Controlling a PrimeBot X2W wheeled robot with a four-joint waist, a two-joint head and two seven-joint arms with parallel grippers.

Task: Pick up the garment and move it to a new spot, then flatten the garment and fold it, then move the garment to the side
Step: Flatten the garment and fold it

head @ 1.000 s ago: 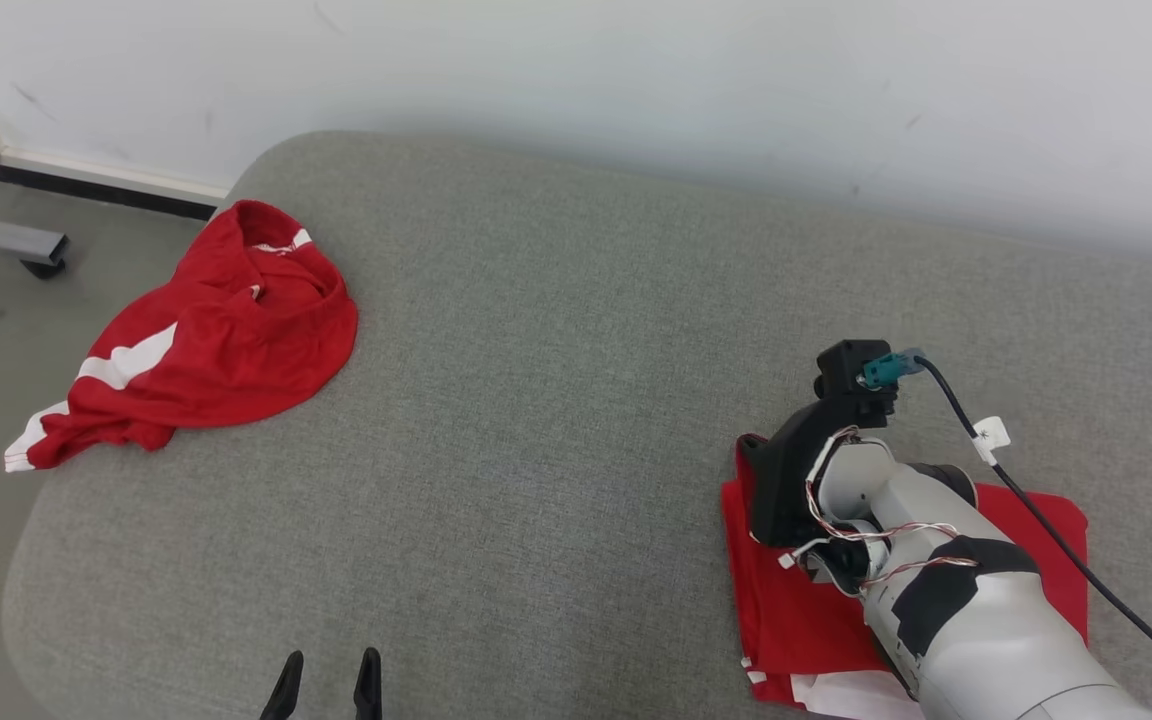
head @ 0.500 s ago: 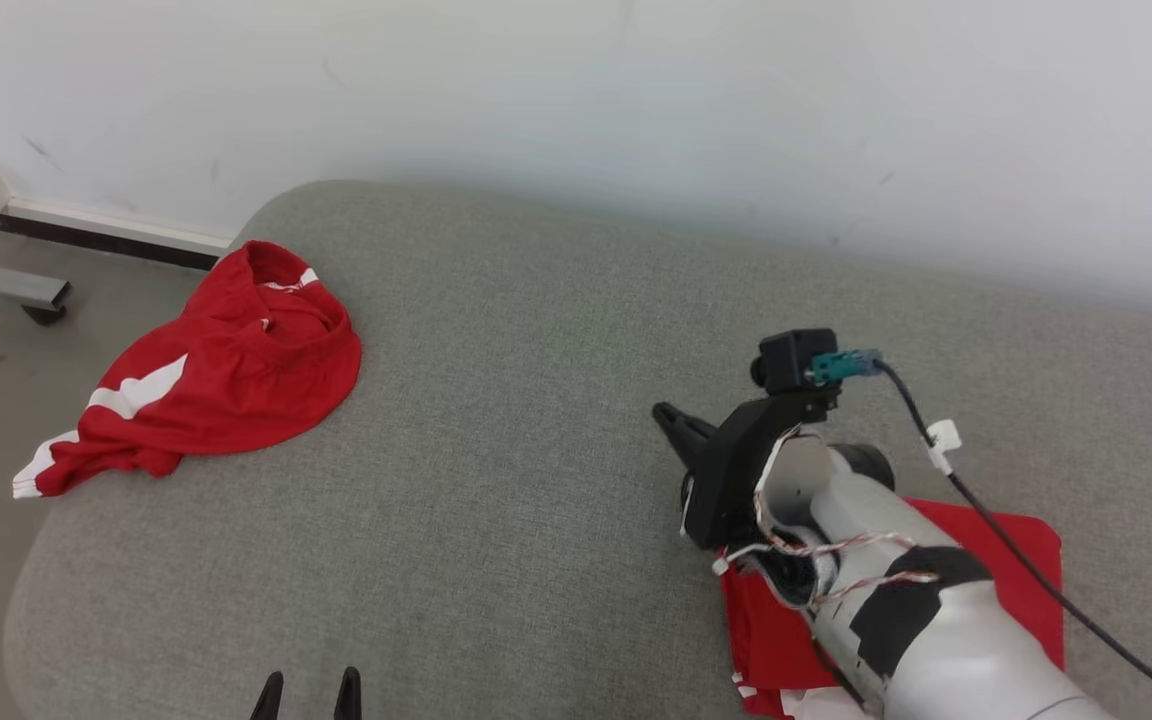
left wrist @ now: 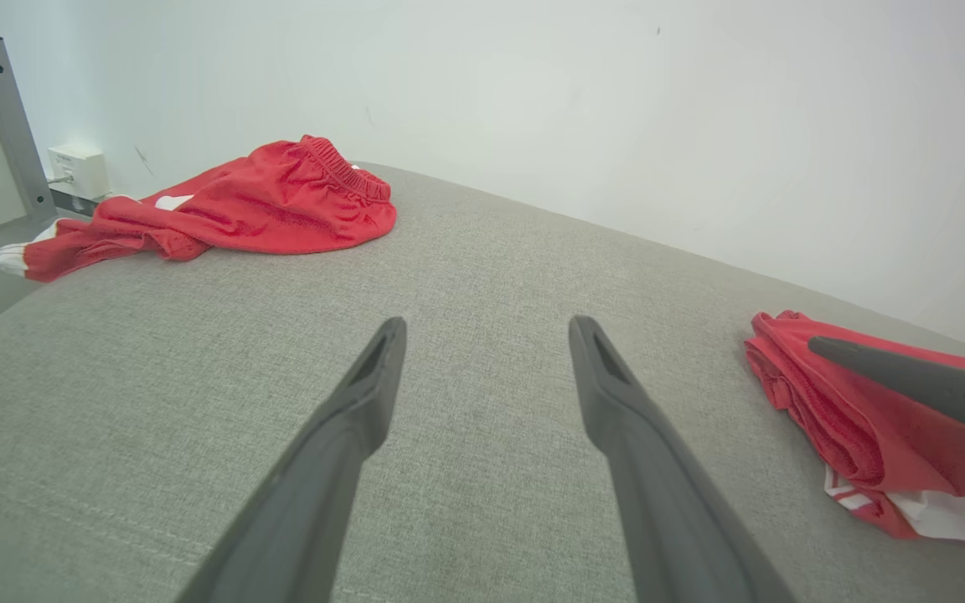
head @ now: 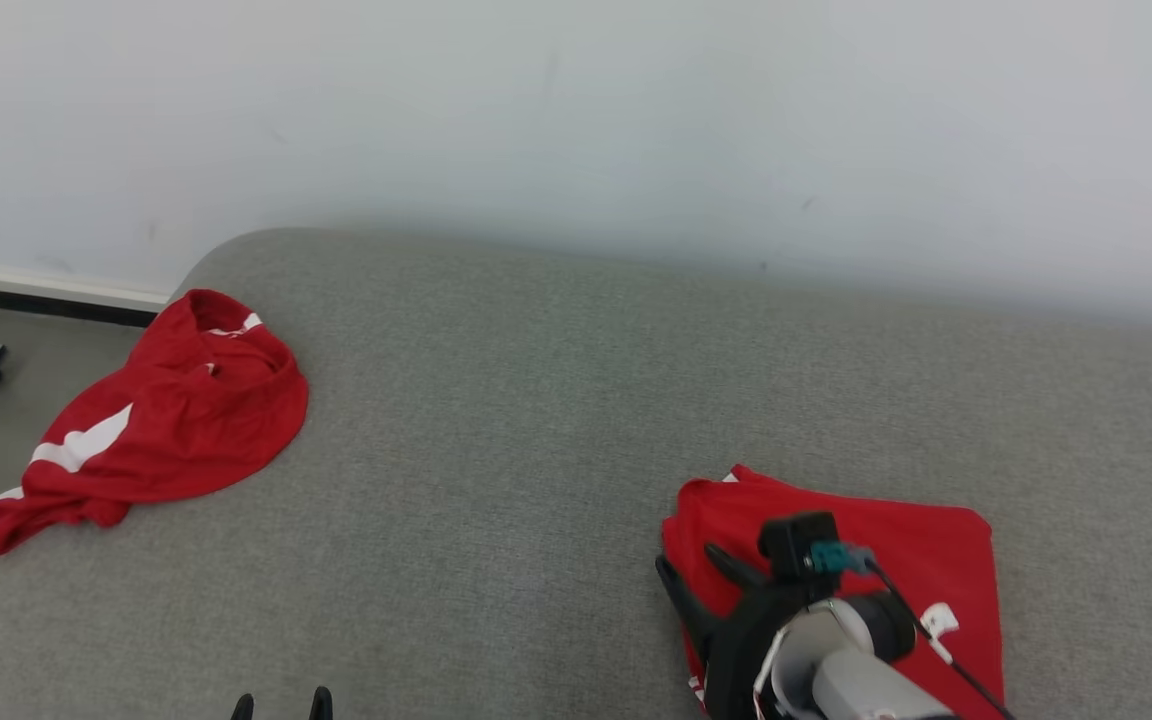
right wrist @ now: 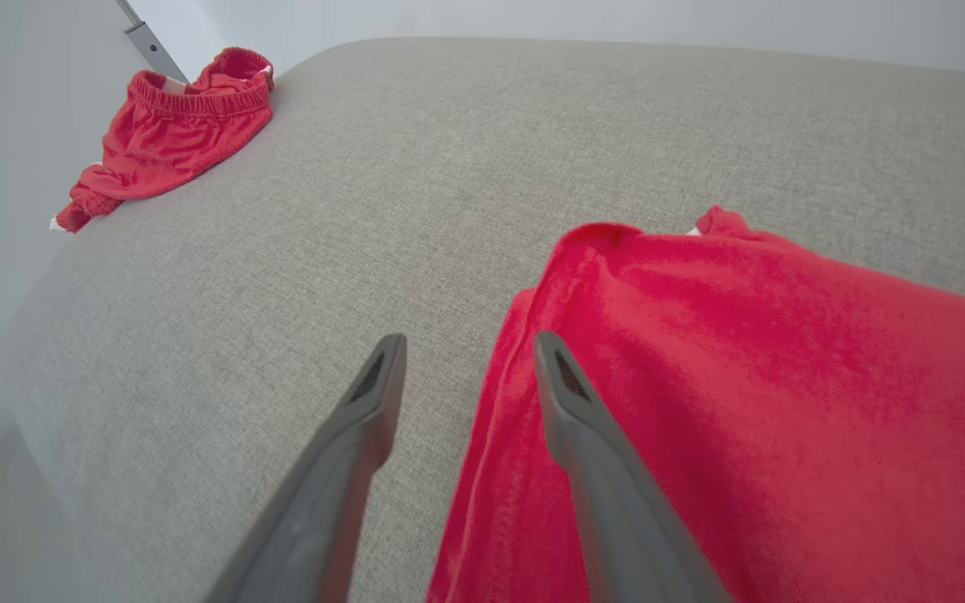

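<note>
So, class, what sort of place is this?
Probably a bare indoor test room for garment folding: a grey fabric-covered table against a plain white wall, with crumpled red shorts and a folded red garment on it.

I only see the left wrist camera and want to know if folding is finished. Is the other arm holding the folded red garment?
Observer: No. In the right wrist view the right fingers stand apart with nothing between them.
Operator: Where are they?
Observer: At the edge of the folded garment: one finger over red cloth, one over the grey cushion.
Operator: Is it tidy?
Observer: From the head view it lies flat, roughly four-sided.
</note>
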